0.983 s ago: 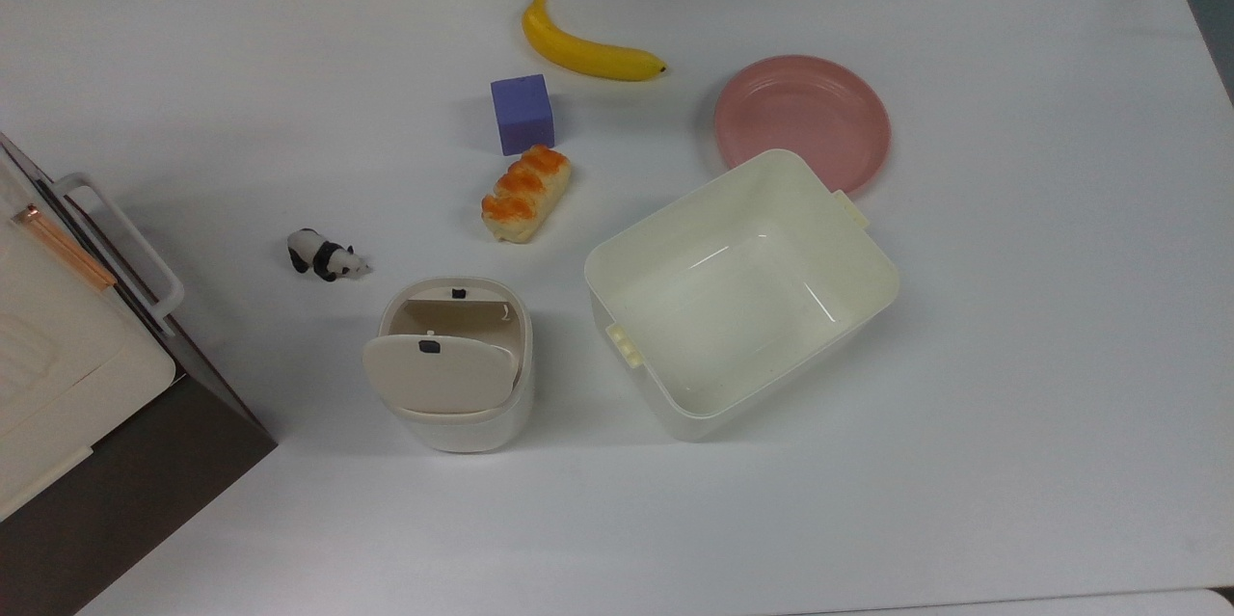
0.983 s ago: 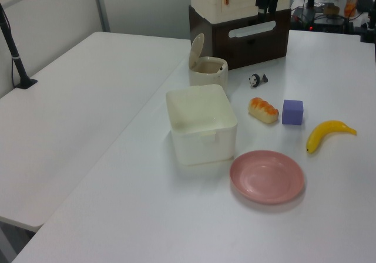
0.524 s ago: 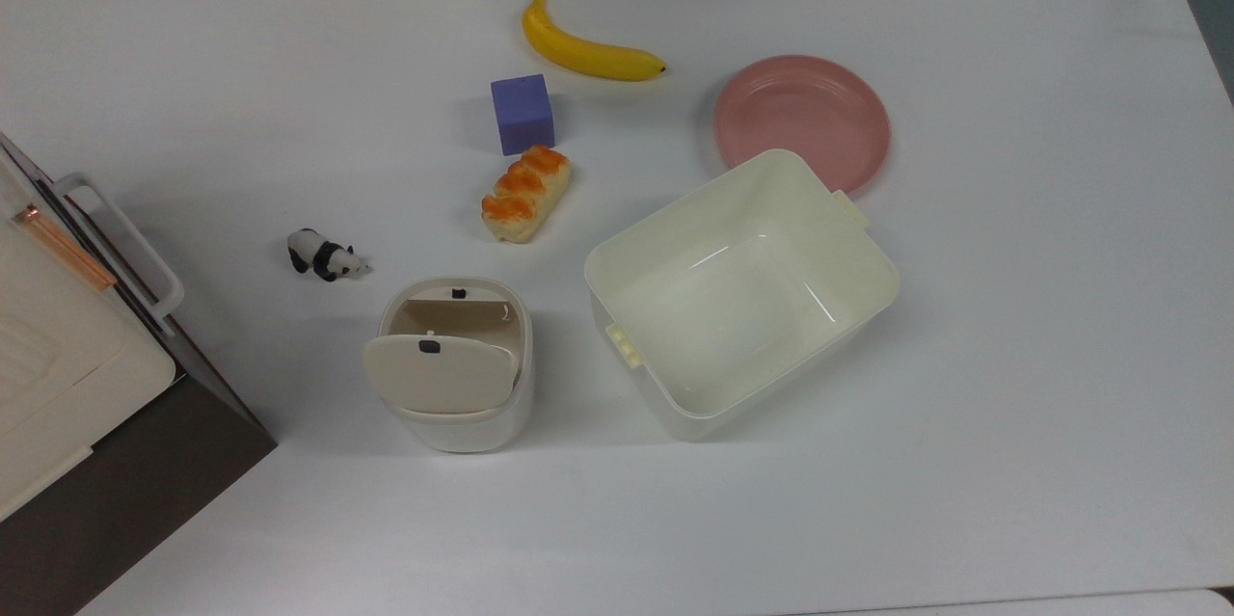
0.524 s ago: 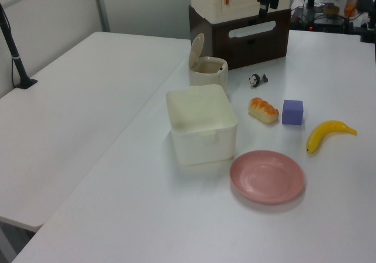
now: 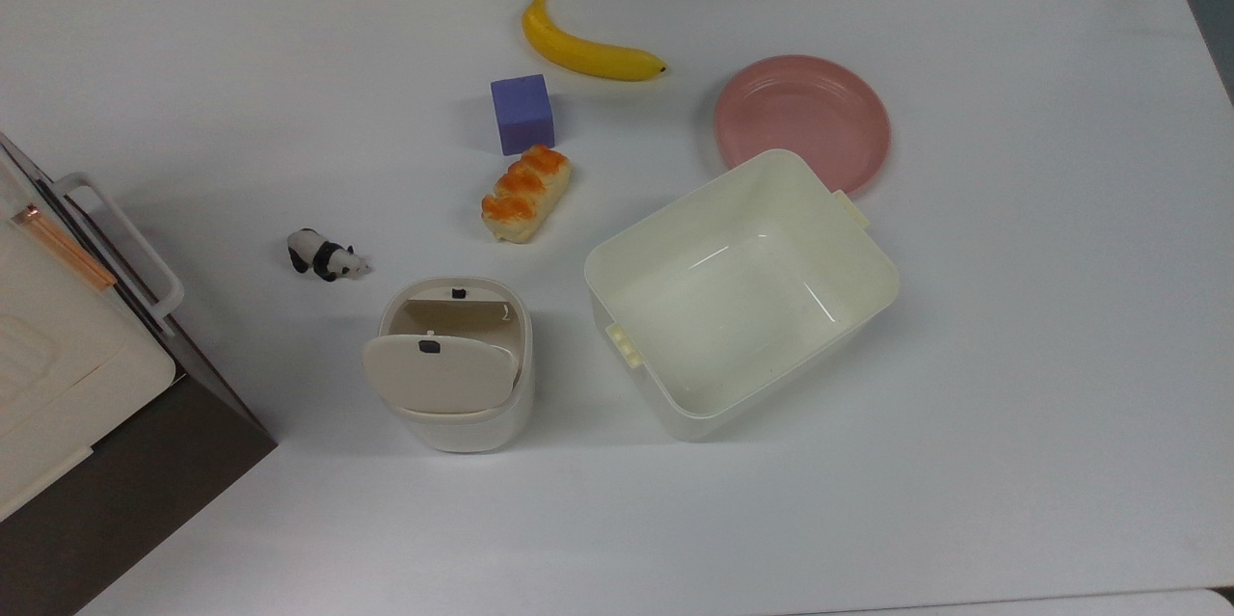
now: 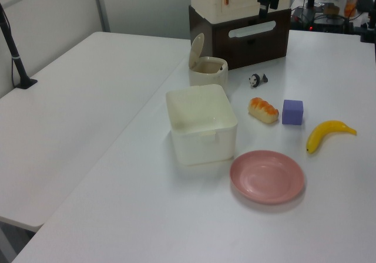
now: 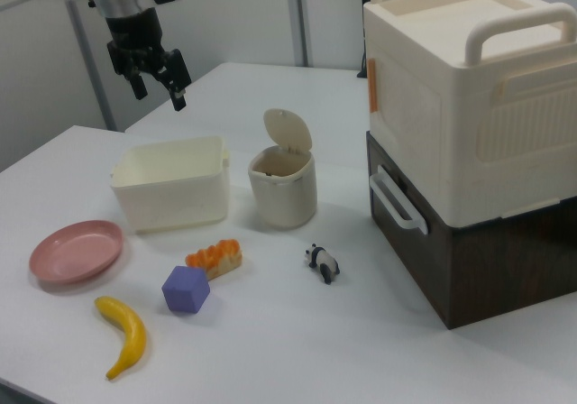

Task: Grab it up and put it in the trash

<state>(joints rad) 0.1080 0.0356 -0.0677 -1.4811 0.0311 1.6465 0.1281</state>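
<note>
Smooth white table (image 5: 964,356) — rounded beige trash (image 5: 453,365), flap lid up — gripper (image 7: 159,87) spread.

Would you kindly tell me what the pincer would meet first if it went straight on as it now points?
Probably the bare table near the banana. The open pincer points downward from high up; the right view lines it over the cream tub, but depth there is unclear.

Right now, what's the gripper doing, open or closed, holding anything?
Gripper: open, holding nothing, raised in the air above the table.
</note>
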